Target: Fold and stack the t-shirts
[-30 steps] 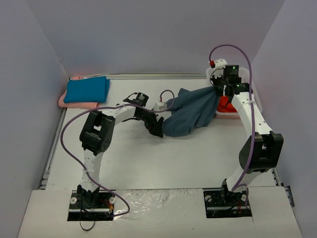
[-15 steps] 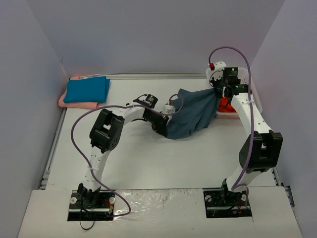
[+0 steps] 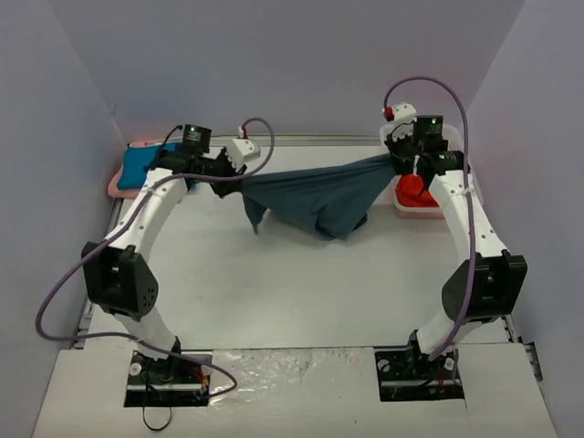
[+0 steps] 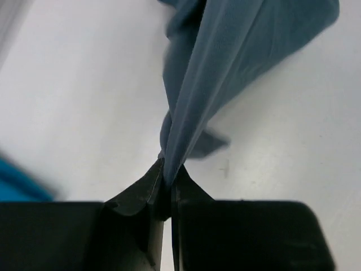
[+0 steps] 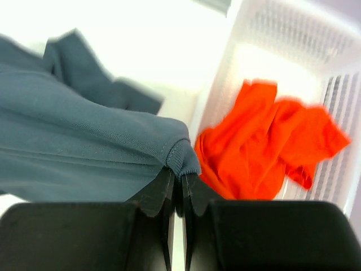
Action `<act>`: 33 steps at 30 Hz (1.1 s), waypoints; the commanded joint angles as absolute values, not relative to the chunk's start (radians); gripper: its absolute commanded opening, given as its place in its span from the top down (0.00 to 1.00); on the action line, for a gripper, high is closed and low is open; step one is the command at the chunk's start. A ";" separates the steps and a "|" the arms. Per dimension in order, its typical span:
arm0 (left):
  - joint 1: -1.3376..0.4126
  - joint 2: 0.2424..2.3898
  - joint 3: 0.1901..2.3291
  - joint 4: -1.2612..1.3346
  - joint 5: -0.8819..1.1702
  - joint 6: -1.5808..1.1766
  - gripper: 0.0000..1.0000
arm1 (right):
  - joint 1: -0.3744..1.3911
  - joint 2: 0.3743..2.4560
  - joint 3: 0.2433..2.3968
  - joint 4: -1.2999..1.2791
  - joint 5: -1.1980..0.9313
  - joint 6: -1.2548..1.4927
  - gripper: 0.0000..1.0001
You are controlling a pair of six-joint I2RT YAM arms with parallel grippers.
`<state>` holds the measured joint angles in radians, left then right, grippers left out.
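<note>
At the far left corner of the table [image 3: 274, 292], your bright teal-blue t-shirt [image 3: 141, 169] lay folded on top of the pale pink t-shirt [image 3: 117, 188], whose edge showed along its near and left sides. Just right of that stack, your left gripper [image 3: 237, 176] was reached out toward the far side and pinched tight on one end of the dark slate t-shirt [image 3: 315, 196]. In the left wrist view the left gripper [image 4: 167, 180] had its jaws nearly together, with only a thin twist of the slate cloth [image 4: 225, 68] running out from between them. From there the slate shirt was strung across the far middle of the table to your other arm, taut along its top edge and sagging in bunched folds below. The top view did not show whether the lowest folds touched the table. At the right, your right gripper [image 3: 401, 164] was clamped just as narrowly on the shirt's other end. Its own camera showed the right gripper [image 5: 179, 178] biting a hemmed edge of the slate cloth [image 5: 73, 147]. Just beyond and to the right of that grip, the orange-red t-shirt [image 3: 415, 192] lay crumpled [image 5: 265, 147] inside the white lattice basket [image 5: 271, 28], which stood at the table's far right.
</note>
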<state>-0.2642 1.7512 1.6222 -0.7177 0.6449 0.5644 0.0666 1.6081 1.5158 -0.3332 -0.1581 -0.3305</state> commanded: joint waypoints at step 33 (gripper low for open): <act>-0.301 1.114 1.683 -0.896 0.373 0.569 0.98 | 0.041 1.022 1.548 -0.440 -0.288 -0.354 1.00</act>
<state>-0.3363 1.1397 1.6417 -0.8383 0.4370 0.5682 0.0788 1.0405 1.4994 -0.4404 -0.3748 -0.3332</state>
